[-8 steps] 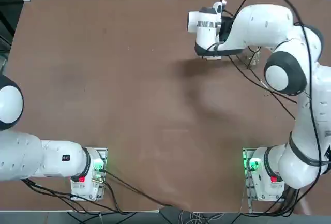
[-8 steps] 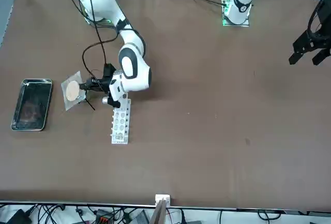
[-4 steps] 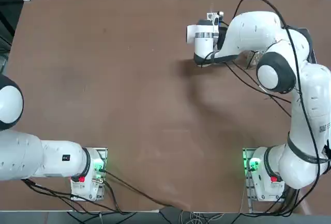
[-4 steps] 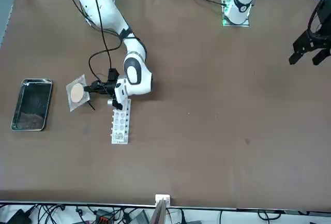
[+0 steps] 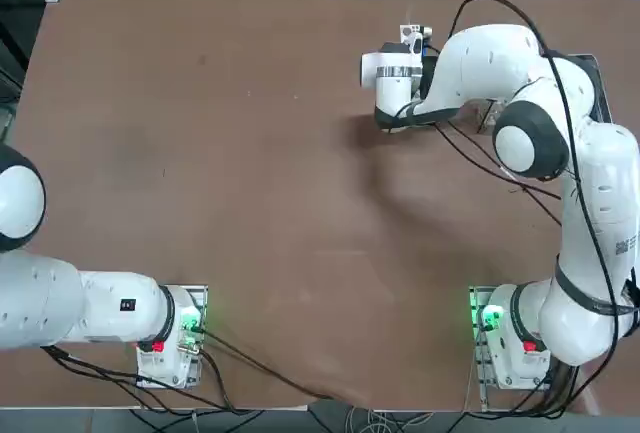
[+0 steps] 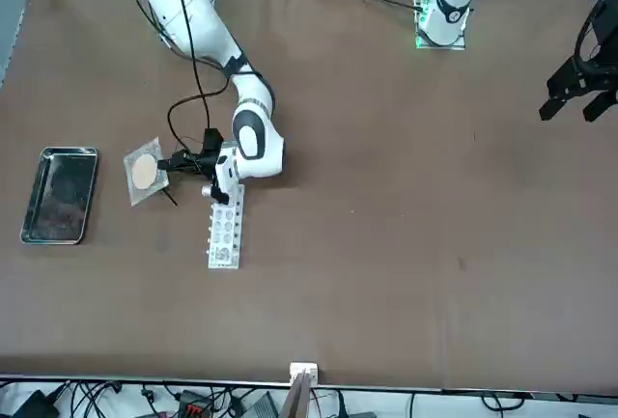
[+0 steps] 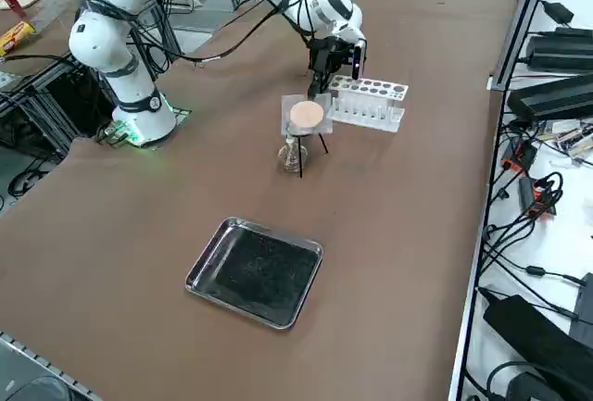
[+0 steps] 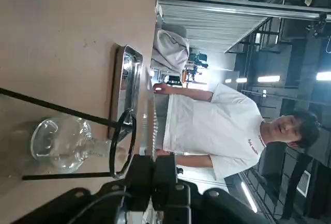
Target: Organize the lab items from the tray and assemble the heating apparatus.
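The square grey mesh (image 6: pixel 145 173) with its beige disc is held just above the black wire tripod (image 8: pixel 123 144). The tripod stands over the clear glass burner (image 8: pixel 66 145), between the steel tray (image 6: pixel 58 194) and the white rack. From the right side, the mesh (image 7: pixel 306 114) tops the burner (image 7: pixel 294 154). My right gripper (image 6: pixel 176 160) reaches in level from the rack's side. In the wrist view its fingers (image 8: pixel 139 175) are shut on the mesh's near edge (image 8: pixel 150 125), which shows edge-on. The tray (image 7: pixel 255 271) holds nothing. In the top view my arm hides the stack.
The white holed test-tube rack (image 6: pixel 224 228) lies just beside my wrist; its end is close to the tripod's legs. A person in a white T-shirt (image 8: pixel 207 125) stands beyond the tray's side of the table. Cables and boxes line another table edge.
My right arm folded lower and shifted the gripper and mesh slightly toward the rack over the last second. Almost nothing moved in the last half second.
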Motion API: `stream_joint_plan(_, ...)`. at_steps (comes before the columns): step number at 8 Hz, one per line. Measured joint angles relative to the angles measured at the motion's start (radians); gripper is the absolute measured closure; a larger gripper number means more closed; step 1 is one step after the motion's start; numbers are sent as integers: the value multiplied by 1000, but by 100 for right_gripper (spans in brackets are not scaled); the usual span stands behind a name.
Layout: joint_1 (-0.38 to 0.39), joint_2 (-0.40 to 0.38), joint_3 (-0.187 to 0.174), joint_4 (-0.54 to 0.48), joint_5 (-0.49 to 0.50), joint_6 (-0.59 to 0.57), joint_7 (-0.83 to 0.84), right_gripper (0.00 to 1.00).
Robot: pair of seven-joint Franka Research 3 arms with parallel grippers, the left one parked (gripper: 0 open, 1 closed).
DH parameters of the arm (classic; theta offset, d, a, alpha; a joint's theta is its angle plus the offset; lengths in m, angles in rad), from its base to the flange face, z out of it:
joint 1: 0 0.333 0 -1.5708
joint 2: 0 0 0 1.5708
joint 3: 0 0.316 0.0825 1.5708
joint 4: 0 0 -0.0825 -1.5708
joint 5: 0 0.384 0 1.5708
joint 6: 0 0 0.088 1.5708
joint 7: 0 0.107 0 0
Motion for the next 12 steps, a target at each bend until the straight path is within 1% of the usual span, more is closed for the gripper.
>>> stream_joint_plan(1,0,6,0,0,0,0,0,94)
stream_joint_plan(4,-1,12,-3,0,9,0,0,88)
stream_joint_plan(6,0,12,-3,0,26,0,0,85)
stream_joint_plan(10,2,12,-3,0,67,-8,0,83)
stream_joint_plan(11,2,12,-3,0,72,-15,0,81)
stream_joint_plan(12,2,12,-3,0,73,-22,0,75)
